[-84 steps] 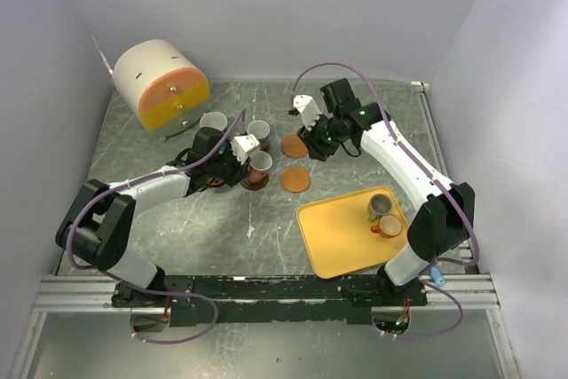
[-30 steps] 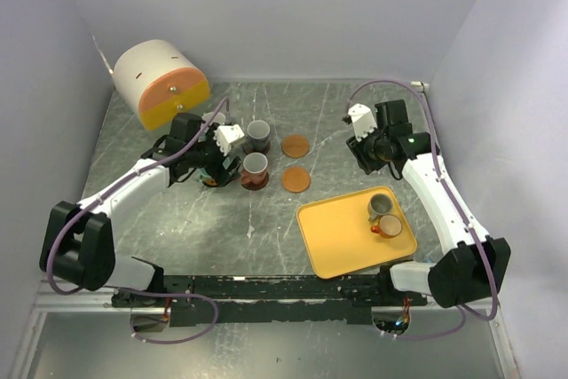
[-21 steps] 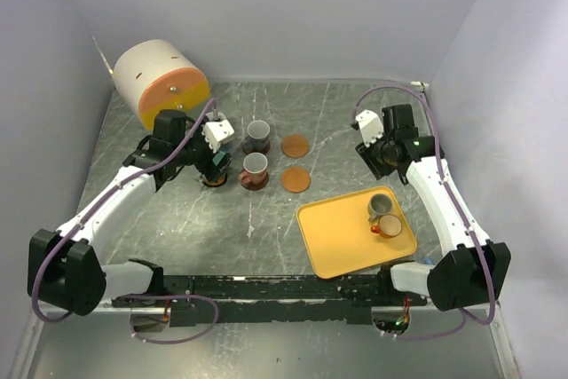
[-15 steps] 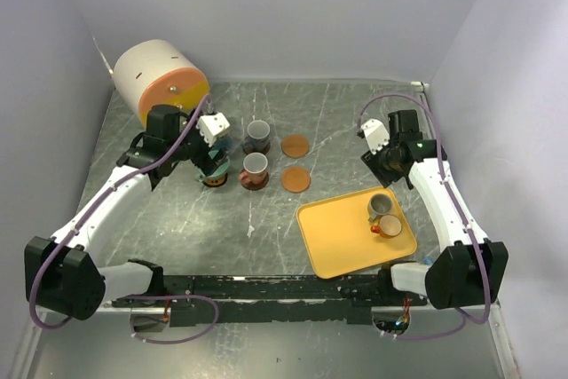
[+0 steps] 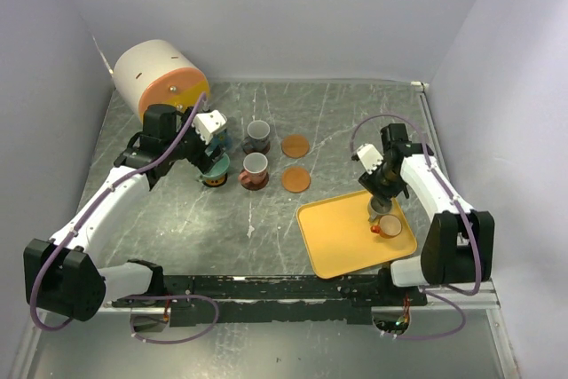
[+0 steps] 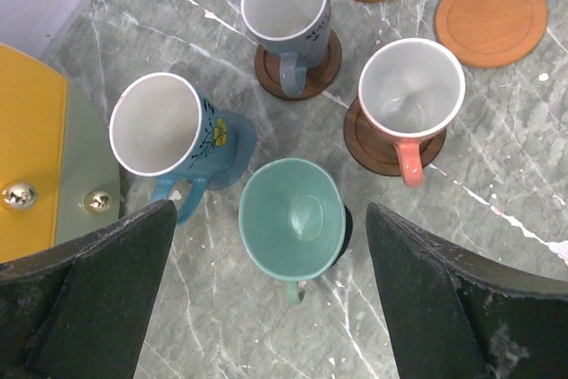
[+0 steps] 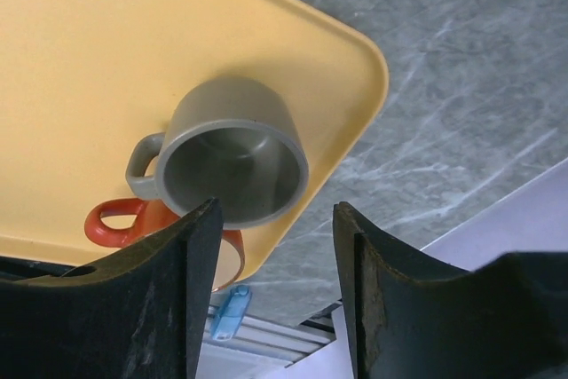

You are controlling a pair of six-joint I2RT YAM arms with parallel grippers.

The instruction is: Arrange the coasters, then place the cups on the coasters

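Note:
In the left wrist view a teal cup [image 6: 293, 217] stands on a dark coaster [image 6: 344, 230], straight below my open, empty left gripper [image 6: 269, 212]. A blue cup [image 6: 164, 126] stands to its left. Behind it, a grey-blue cup [image 6: 286, 4] and a reddish cup [image 6: 410, 90] each sit on a dark brown coaster [image 6: 297, 67]. Two orange coasters [image 5: 295, 145] [image 5: 295, 179] lie bare. My right gripper [image 7: 273, 219] hangs open and empty over the yellow tray [image 7: 98, 59], just above a grey cup [image 7: 232, 153]. An orange cup [image 7: 115, 217] is partly hidden behind my right gripper's fingertip.
A big white-and-orange cylinder [image 5: 160, 82] lies at the back left, close behind the left arm. The tray [image 5: 342, 239] sits at the front right near the table edge. Side walls stand close on both sides.
My right arm has swung from the back right down over the tray's grey cup, and its jaws have widened. My left gripper has lifted back off the teal cup and is now open.

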